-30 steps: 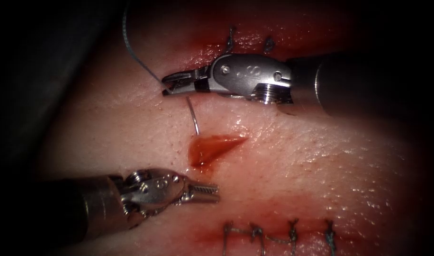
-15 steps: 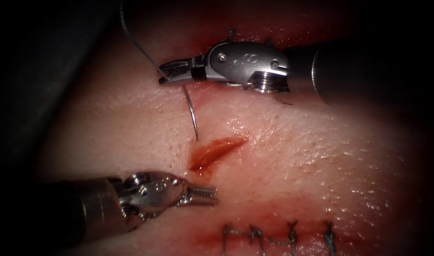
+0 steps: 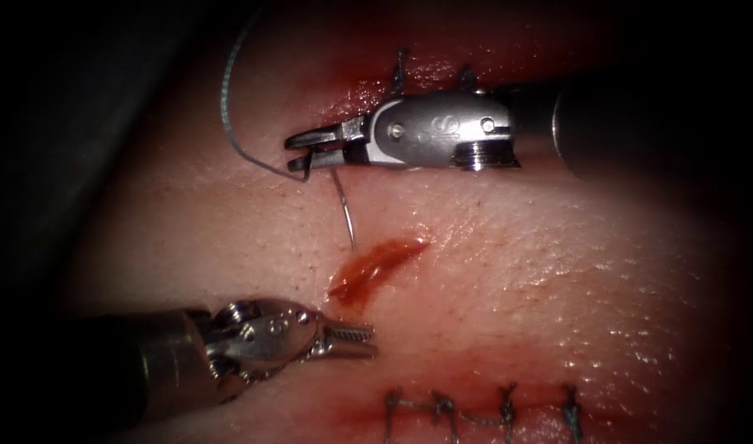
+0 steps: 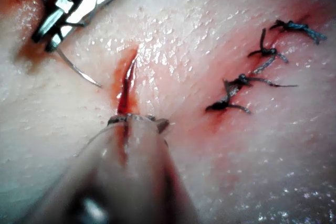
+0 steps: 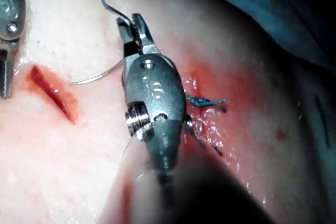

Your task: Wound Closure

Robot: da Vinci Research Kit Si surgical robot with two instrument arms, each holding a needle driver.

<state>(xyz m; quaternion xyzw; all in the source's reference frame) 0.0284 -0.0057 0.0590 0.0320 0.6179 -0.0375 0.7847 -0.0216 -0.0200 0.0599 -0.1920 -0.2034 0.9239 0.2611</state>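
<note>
The right tool (image 3: 298, 154) comes in above the cut (image 3: 376, 263), its jaws shut on the curved needle (image 3: 344, 205) near its tail end. The needle hangs free of the tissue (image 3: 516, 288), its tip just over the skin on the left side of the cut's upper edge. Blue thread (image 3: 228, 99) arcs up and left from the jaws. The left tool (image 3: 352, 337) lies below the cut's lower end, slightly open and holding nothing. In the left wrist view its tip (image 4: 137, 120) sits at the end of the cut (image 4: 126, 85), with the needle (image 4: 79, 71) beside it. In the right wrist view the right tool (image 5: 131, 27) grips the needle (image 5: 92, 80).
A row of several tied stitches (image 3: 475, 407) closes an older cut near the front edge. More knots (image 3: 401, 70) sit behind the right tool. Red fluid fills the open cut. Dark drape borders the tissue on the left.
The right tool lifted slightly, then came down and to the right, carrying the needle tip closer to the cut. The thread loop swung with it. The left tool barely moved.
</note>
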